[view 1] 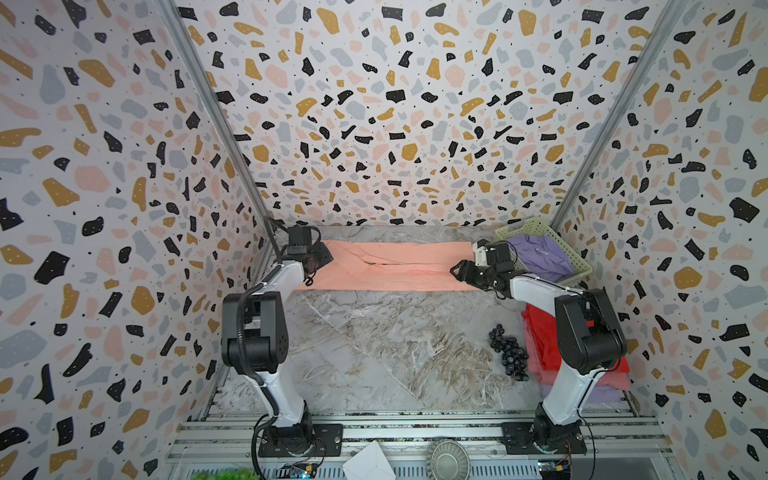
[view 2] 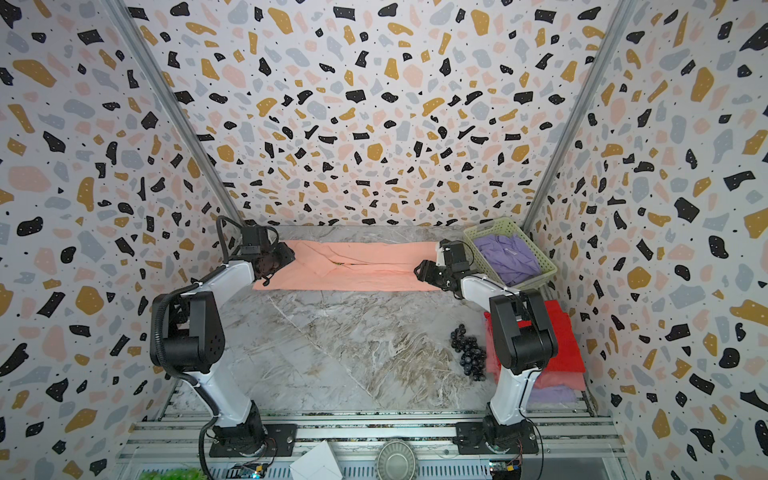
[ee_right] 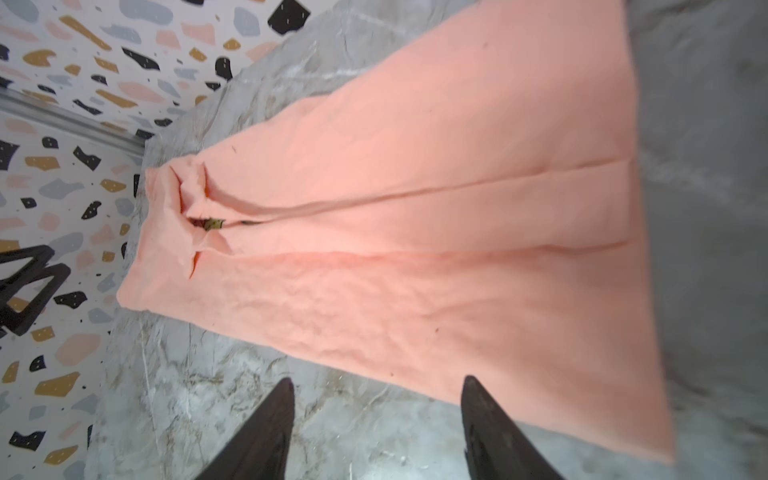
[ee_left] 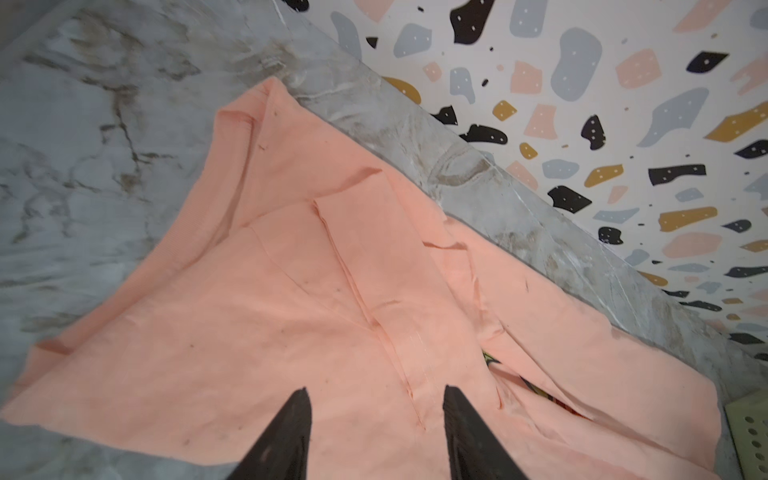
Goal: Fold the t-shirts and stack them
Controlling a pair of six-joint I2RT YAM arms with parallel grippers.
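A peach t-shirt (view 1: 395, 268) (view 2: 357, 268) lies folded into a long strip across the far side of the table. A bit of its print peeks from the fold (ee_right: 214, 224). My left gripper (view 1: 321, 258) (view 2: 285, 255) is over the strip's left end, open, with its tips above the cloth (ee_left: 376, 395) and nothing between them. My right gripper (view 1: 457, 271) (view 2: 420, 269) hovers at the strip's right end, open and empty, tips over bare table beside the shirt's edge (ee_right: 378, 384). A lavender t-shirt (view 1: 536, 254) (view 2: 508, 255) lies crumpled in the basket. A red t-shirt (view 1: 544, 332) (view 2: 562, 345) tops a folded stack at the right.
The pale green basket (view 1: 528, 226) (view 2: 498, 226) stands in the far right corner, close behind my right gripper. Dark grapes (view 1: 509, 353) (view 2: 469, 351) lie left of the stack. Patterned walls close in the table on three sides. Marble tabletop (view 1: 374, 345) stretches in front of the strip.
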